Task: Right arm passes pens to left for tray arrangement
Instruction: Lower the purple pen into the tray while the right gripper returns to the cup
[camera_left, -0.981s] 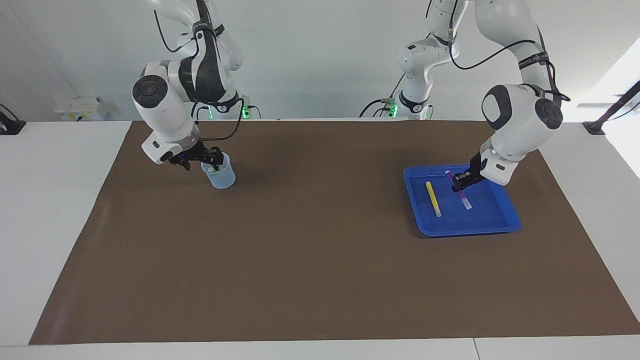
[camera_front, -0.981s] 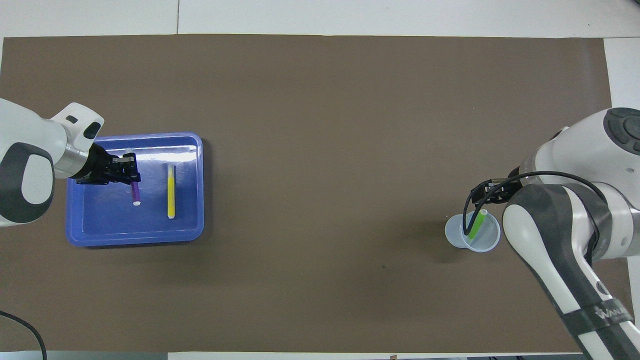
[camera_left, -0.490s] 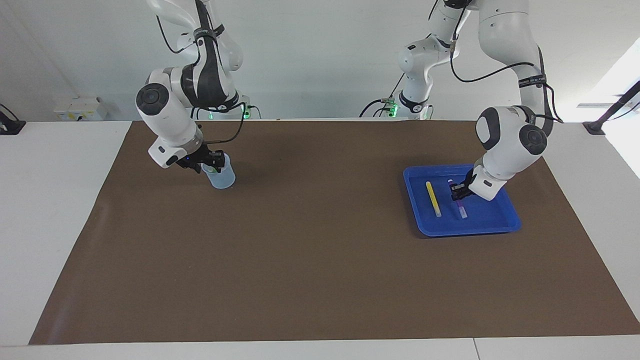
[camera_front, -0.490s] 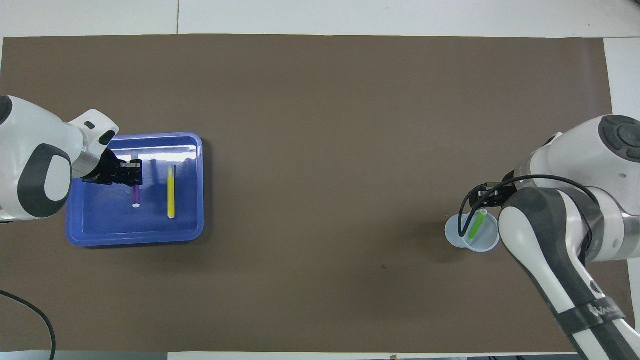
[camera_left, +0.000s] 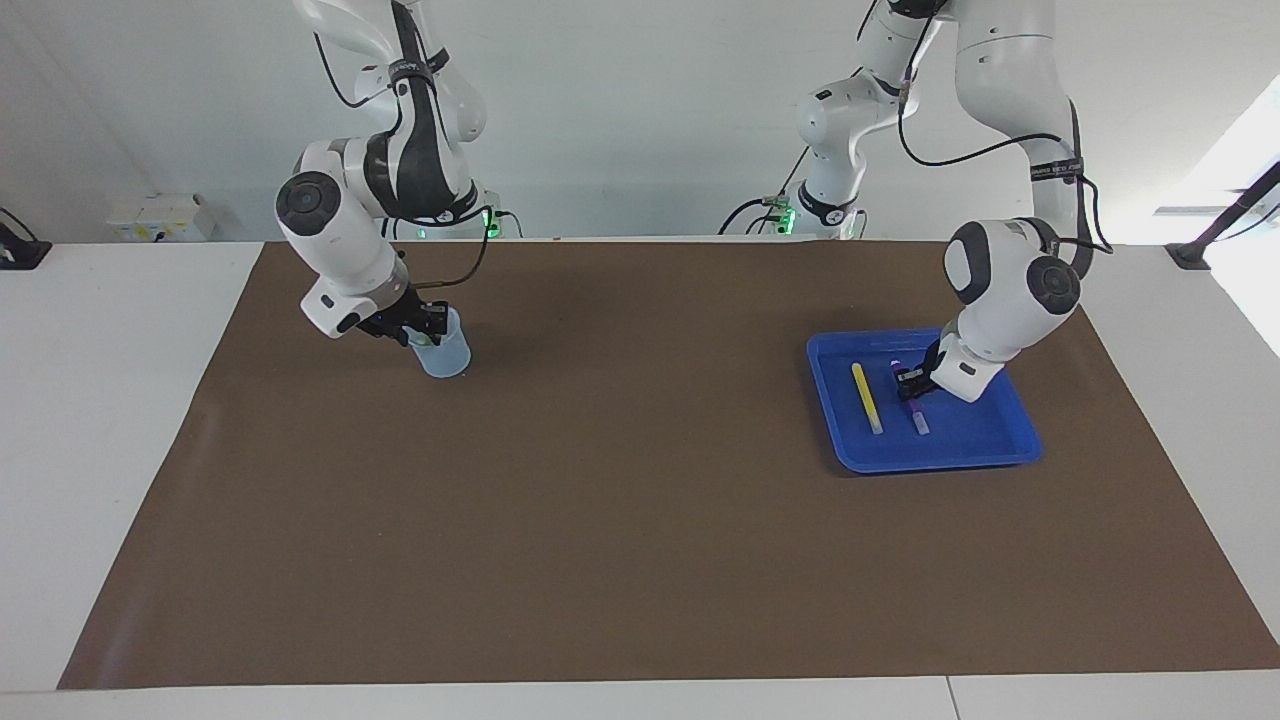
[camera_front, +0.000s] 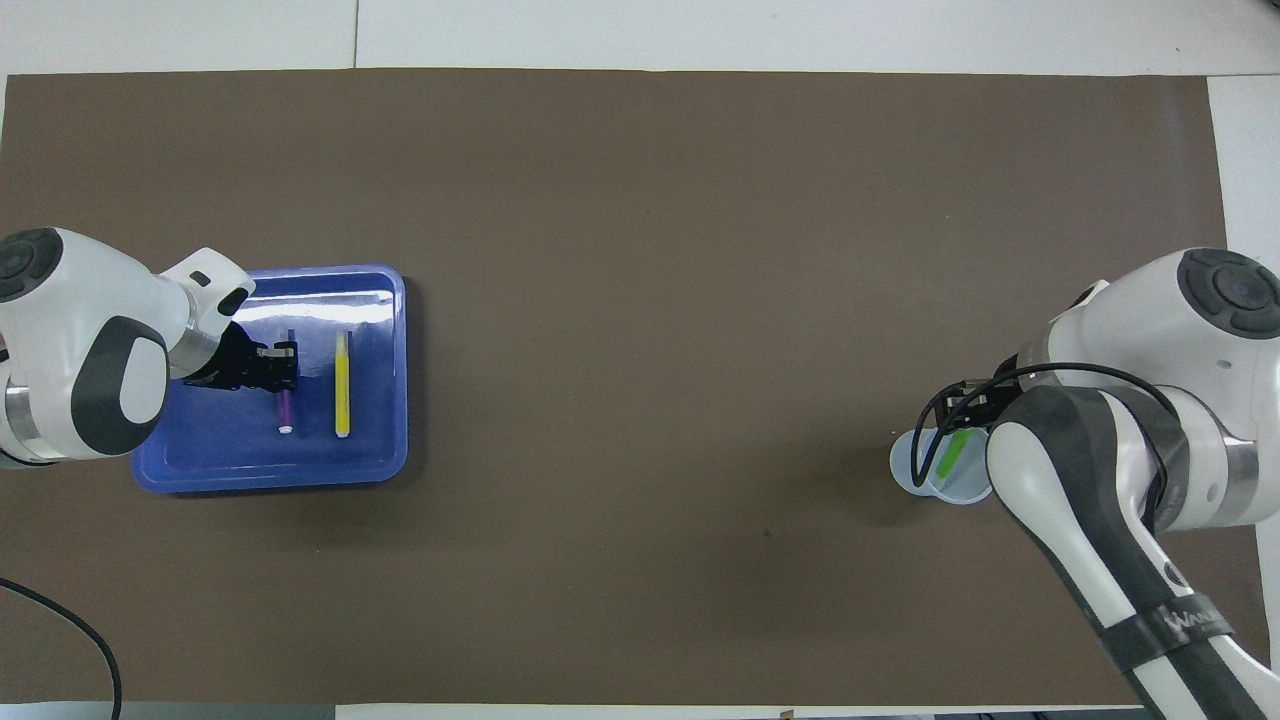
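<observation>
The blue tray (camera_left: 930, 462) lies toward the left arm's end of the table, also in the overhead view (camera_front: 270, 478). The yellow pen (camera_left: 866, 397) (camera_front: 342, 385) lies flat in it. My left gripper (camera_left: 912, 382) (camera_front: 285, 365) is low in the tray, shut on the purple pen (camera_left: 917, 412) (camera_front: 286, 408), which lies beside the yellow one with its pale end at the tray floor. My right gripper (camera_left: 425, 325) (camera_front: 965, 405) is at the rim of the translucent cup (camera_left: 445, 355) (camera_front: 912, 470), over the top end of the green pen (camera_front: 950, 457) leaning inside.
A brown mat (camera_left: 640, 520) covers the table's middle, with white table surface (camera_left: 110, 420) around it. A cable (camera_front: 60, 630) crosses the mat's corner near the left arm's base.
My left gripper has lowered the purple pen into the tray, closer to the yellow pen. My right gripper has come lower over the cup and now covers the green pen's pale end.
</observation>
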